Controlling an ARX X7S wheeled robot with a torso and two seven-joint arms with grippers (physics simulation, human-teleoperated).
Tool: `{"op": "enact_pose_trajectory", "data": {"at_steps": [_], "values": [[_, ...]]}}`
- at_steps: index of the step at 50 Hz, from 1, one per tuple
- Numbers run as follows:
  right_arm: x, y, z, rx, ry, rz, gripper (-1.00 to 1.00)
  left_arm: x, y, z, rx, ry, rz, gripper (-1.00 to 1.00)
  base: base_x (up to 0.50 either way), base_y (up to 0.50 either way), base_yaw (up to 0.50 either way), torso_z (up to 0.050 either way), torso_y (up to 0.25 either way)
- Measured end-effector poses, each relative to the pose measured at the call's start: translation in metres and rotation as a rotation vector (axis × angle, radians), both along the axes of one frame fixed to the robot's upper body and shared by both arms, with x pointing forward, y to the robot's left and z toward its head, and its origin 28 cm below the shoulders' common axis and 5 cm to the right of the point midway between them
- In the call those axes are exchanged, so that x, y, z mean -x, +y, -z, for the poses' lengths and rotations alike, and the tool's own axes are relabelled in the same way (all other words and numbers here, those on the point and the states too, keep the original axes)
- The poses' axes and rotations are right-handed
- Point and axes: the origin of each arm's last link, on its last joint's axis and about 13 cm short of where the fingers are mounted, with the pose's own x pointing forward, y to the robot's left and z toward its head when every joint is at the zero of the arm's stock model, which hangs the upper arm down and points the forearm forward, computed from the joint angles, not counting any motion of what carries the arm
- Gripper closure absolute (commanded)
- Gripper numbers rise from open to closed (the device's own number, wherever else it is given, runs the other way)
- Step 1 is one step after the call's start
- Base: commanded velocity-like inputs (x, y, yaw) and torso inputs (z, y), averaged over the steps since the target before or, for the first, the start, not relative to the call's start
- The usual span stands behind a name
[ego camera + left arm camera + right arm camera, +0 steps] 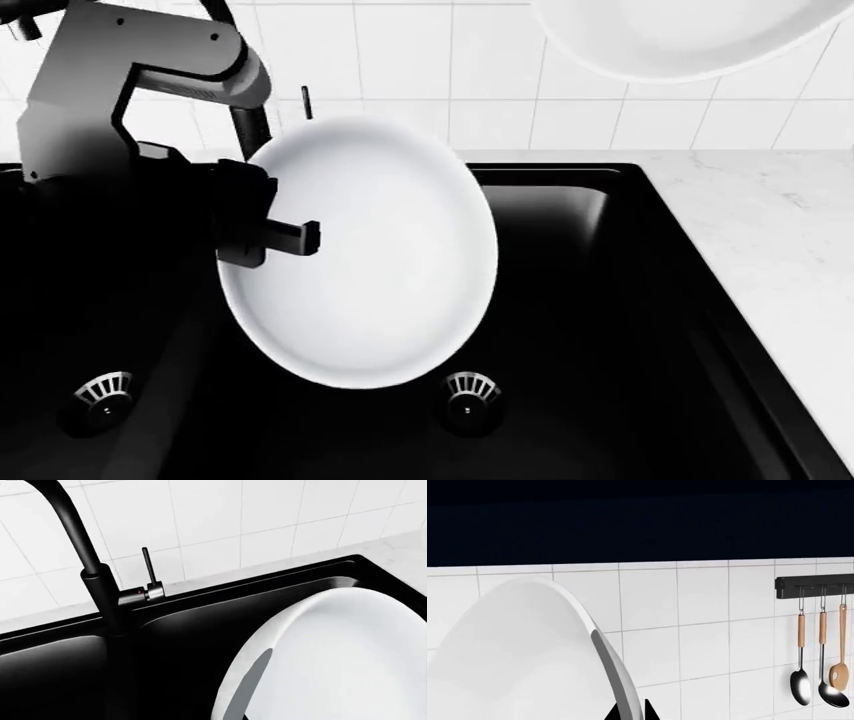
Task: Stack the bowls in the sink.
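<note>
- The matte black rectangular double-basin sink (pixel 674 330) fills most of my head view; the white marble-look counter (pixel 781 240) runs down the right side.
- The white tiled wall (pixel 400 70) spans the top of the frame.
- My left arm's grey and black gripper (pixel 274 235), left of centre, is clamped on the rim of one glossy white round bowl (pixel 367 270), which is tipped on edge above the sink, its hollow facing me.
- The second glossy white bowl (pixel 681 35) hangs at the top right edge, above the counter line; in the right wrist view my right gripper (pixel 631 711) pinches its rim (pixel 527 655).
- The tall slim black faucet (pixel 80 550) stands upper left in the left wrist view.
- Two round metal drain strainers (pixel 470 388) sit low in the basins.
- Wooden-handled ladles (pixel 820 655) hang at the far right of the right wrist view.
</note>
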Motion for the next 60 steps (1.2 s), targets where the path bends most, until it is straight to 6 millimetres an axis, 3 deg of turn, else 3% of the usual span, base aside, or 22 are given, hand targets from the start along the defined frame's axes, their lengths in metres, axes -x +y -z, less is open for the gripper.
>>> {"op": "enact_pose_trajectory", "data": {"at_steps": [60], "values": [[-0.005,-0.002,0.007,0.001,0.014,0.011,1.0,-0.028,-0.024,0.031,0.265,0.103,0.095,1.0,0.0,0.0,0.0,0.0,0.001]]}}
